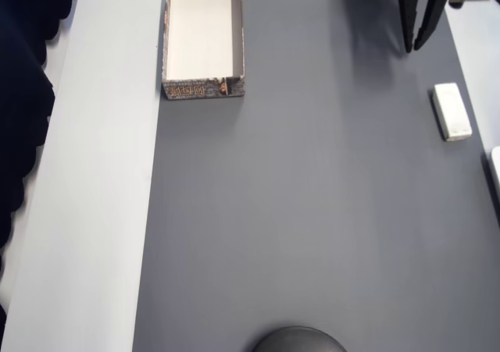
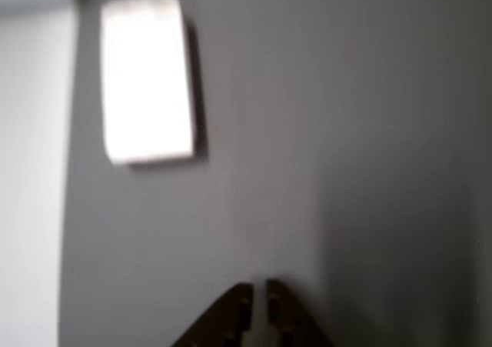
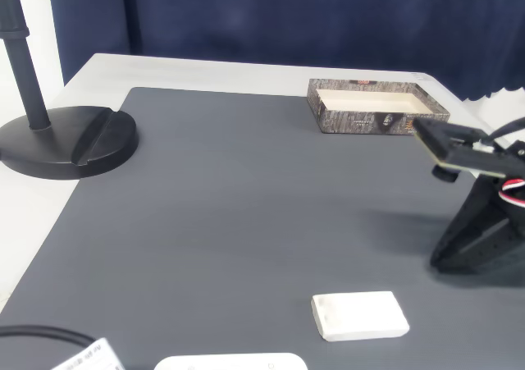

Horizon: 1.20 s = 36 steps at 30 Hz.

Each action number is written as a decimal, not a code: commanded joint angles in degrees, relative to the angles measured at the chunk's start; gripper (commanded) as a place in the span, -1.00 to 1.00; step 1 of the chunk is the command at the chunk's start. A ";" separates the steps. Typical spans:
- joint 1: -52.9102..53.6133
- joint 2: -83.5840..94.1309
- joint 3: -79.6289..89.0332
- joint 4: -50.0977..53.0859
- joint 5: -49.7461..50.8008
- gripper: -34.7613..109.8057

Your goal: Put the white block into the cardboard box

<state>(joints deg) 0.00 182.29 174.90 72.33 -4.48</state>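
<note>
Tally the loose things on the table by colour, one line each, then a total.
White: 2, the white block and a flat white object.
Brown-grey patterned: 1, the cardboard box.
Black: 1, a round stand base.
Total: 4.

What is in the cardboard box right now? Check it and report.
Empty. The overhead view shows the cardboard box with a bare cream floor, and the white block lies on the grey mat, far from it.

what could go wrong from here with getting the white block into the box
The gripper looks nearly shut and hangs short of the white block, so it must open before descending. The block lies near the gray mat's edge; a nudge might push it off. The cardboard box sits far across the mat, a long carry.
</note>
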 commanded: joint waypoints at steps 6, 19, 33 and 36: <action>-5.27 -21.62 -16.70 -11.60 -1.49 -0.54; -7.56 -64.86 -50.19 -10.02 -2.99 -0.54; -10.28 -88.07 -73.39 0.35 -6.50 -0.52; -10.55 -89.30 -75.06 3.78 -6.59 -0.50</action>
<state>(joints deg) -9.76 92.99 105.29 72.86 -10.99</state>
